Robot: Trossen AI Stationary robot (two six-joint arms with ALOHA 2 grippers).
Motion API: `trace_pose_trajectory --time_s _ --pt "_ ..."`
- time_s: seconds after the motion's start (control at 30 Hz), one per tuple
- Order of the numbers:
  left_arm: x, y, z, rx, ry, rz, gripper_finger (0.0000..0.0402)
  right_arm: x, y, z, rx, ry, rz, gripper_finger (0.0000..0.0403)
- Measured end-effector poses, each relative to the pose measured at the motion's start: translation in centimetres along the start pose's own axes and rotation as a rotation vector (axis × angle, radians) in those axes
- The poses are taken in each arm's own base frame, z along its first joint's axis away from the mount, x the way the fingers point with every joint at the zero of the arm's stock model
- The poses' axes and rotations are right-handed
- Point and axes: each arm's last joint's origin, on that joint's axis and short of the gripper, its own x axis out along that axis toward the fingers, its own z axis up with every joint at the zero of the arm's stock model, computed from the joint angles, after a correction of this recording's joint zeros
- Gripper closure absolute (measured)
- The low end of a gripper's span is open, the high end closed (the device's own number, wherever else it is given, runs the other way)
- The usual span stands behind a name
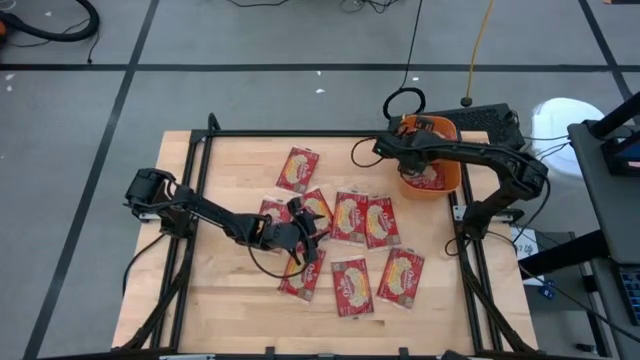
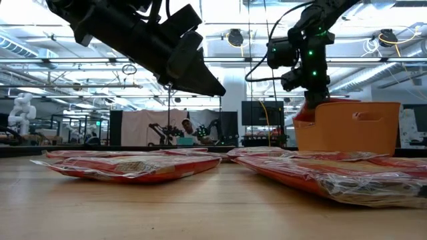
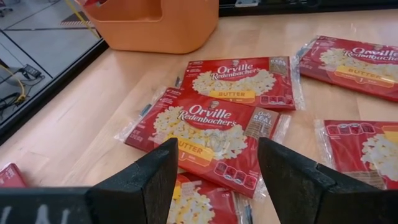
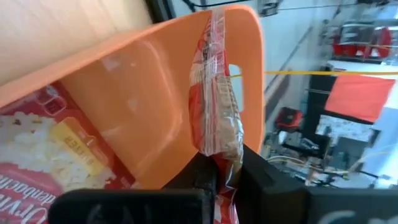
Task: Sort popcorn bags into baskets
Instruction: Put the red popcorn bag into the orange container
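Right gripper (image 4: pixel 217 171): over the orange basket (image 1: pixel 447 180) at the table's far right; fingers pinched on a popcorn bag (image 4: pixel 214 93) held edge-up above the basket's inside
Basket contents: another bag (image 4: pixel 43 146) lies flat on the bottom
Left gripper (image 3: pixel 214 180): hovering over the loose bags near the table's middle; fingers spread wide, gripping nothing
Loose bags: about nine red packets (image 1: pixel 351 285) flat on the wooden table (image 1: pixel 230 290), some overlapping; one (image 1: pixel 297 168) lies apart on the far side
Below the left fingers: a butter packet (image 3: pixel 208 127), label up
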Motion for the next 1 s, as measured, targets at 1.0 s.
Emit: trace_pose_trajectory --time_s 1.0 --pt "-0.31 -0.55 -0.05 -0.006 -0.002 -0.018 0.0179 0.66 0.24 -0.01 0.009 -0.03 0.29 0.0394"
